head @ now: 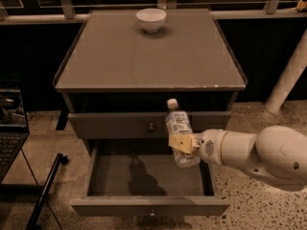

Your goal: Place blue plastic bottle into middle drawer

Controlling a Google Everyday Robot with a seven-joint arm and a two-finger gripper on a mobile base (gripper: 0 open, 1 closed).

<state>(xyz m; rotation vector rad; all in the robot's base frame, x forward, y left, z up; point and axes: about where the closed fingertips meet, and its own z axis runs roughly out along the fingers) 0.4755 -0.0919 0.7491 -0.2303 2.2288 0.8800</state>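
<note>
The blue plastic bottle [179,128], clear with a white cap and a pale label, stands nearly upright in the air, cap up. My gripper [181,143] comes in from the right and is shut on the bottle's lower half with yellowish fingers [176,142]. The bottle hangs above the right part of the middle drawer [148,181], which is pulled open; its inside is bare and its front panel with a small knob faces me. The bottle's shadow falls on the drawer floor. The knobbed drawer above [115,125] is shut.
A white bowl [151,19] stands at the back of the cabinet top [144,56]. A laptop [10,128] is at the left edge, with a dark stand leg [45,190] below it. A pale post [288,75] leans at the right. The floor is speckled.
</note>
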